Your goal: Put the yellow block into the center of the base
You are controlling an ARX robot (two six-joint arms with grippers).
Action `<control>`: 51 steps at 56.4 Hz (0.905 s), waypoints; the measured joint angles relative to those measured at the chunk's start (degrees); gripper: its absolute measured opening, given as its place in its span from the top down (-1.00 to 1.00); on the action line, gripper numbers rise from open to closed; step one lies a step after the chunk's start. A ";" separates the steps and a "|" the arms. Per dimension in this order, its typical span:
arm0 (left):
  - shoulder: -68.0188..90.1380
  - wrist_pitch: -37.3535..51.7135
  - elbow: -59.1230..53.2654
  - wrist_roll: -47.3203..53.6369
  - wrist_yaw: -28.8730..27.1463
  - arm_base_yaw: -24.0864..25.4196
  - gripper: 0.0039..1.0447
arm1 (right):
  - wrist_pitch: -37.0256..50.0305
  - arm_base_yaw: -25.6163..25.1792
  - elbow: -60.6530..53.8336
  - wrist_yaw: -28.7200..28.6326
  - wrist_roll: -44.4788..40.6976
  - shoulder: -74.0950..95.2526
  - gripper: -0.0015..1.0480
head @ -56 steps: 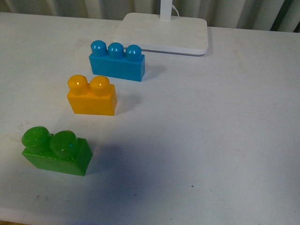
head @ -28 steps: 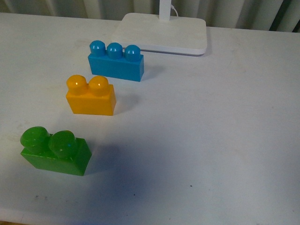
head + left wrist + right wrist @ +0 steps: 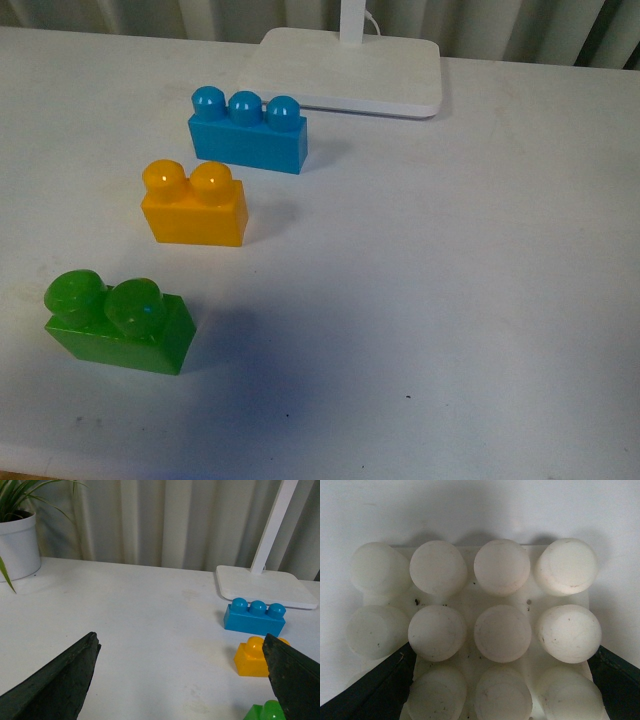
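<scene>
On table, left | yellow block studs up | long axis left-right

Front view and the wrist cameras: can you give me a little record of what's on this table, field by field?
Yellow block: on the table, between blue brick and green brick, untouched
Base: studded white plate, seen only in the right wrist view, visible studs bare
Lamp base: behind blue brick
Left gripper: open, empty
Right gripper: fingers flank base; grip unclear
</scene>
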 joint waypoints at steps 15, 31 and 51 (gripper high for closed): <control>0.00 0.00 0.00 0.00 0.00 0.00 -0.88 | -0.04 12.81 0.57 6.47 11.32 0.72 -0.84; 0.00 0.00 0.00 0.02 0.00 0.00 -0.88 | -0.59 27.36 3.17 10.40 21.68 3.23 -0.84; 0.00 0.00 0.00 0.00 0.02 0.02 -0.88 | -1.57 37.38 6.45 12.04 28.02 5.84 -0.84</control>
